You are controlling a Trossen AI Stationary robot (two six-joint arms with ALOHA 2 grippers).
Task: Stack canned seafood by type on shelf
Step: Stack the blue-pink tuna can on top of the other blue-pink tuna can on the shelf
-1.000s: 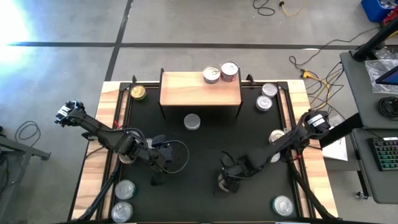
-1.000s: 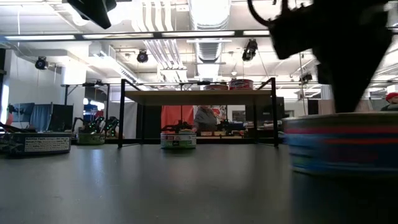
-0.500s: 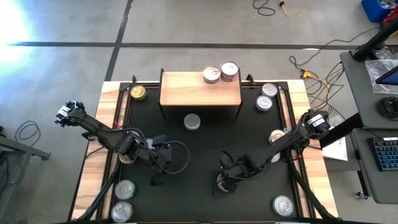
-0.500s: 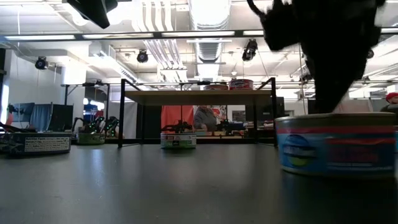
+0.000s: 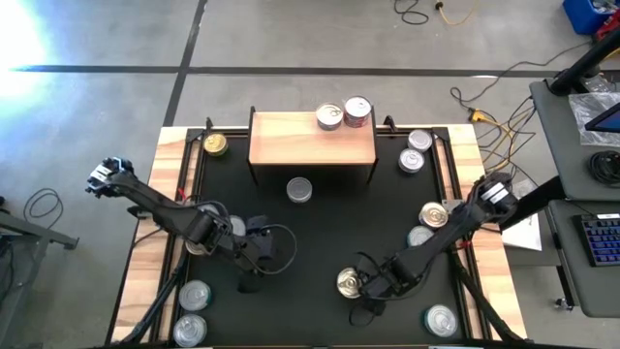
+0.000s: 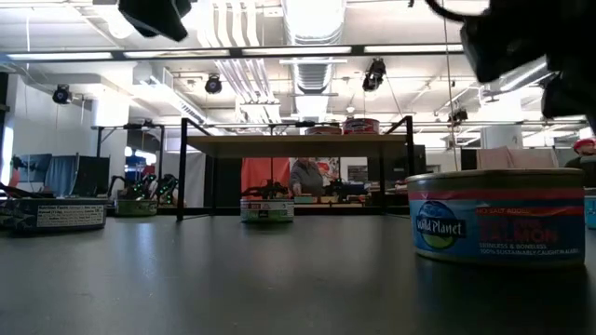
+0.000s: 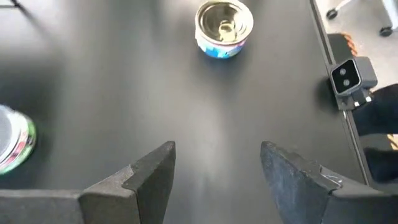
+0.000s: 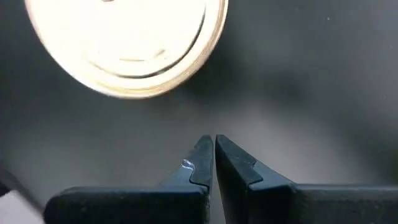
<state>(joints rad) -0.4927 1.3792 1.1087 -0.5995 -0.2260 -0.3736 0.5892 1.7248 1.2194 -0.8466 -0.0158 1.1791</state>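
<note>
The shelf [image 5: 291,141] stands at the far middle of the black mat with two cans [image 5: 344,114] on its right end. A gold-lidded can with a blue and red label [image 5: 350,283] [image 6: 498,219] stands on its base near the mat's near edge. My right gripper [image 5: 374,289] is shut just to the can's right; in the right wrist view its fingertips [image 8: 213,149] stand short of the lid [image 8: 127,43]. My left gripper [image 5: 263,254] hangs open above bare mat at the left, pointing toward that can [image 7: 224,28].
One can [image 5: 299,189] stands in front of the shelf and a gold-lidded one [image 5: 215,144] sits at the far left. Several silver-lidded cans [image 5: 417,155] [image 5: 433,214] line the right side. Two [image 5: 194,296] are at the near left, one [image 5: 441,320] at the near right.
My right gripper, shut throughout, has moved off the gold-lidded can toward the table's right and near edges, so the lid now shows. The can has slid a little toward the table's left edge and now stands still.
</note>
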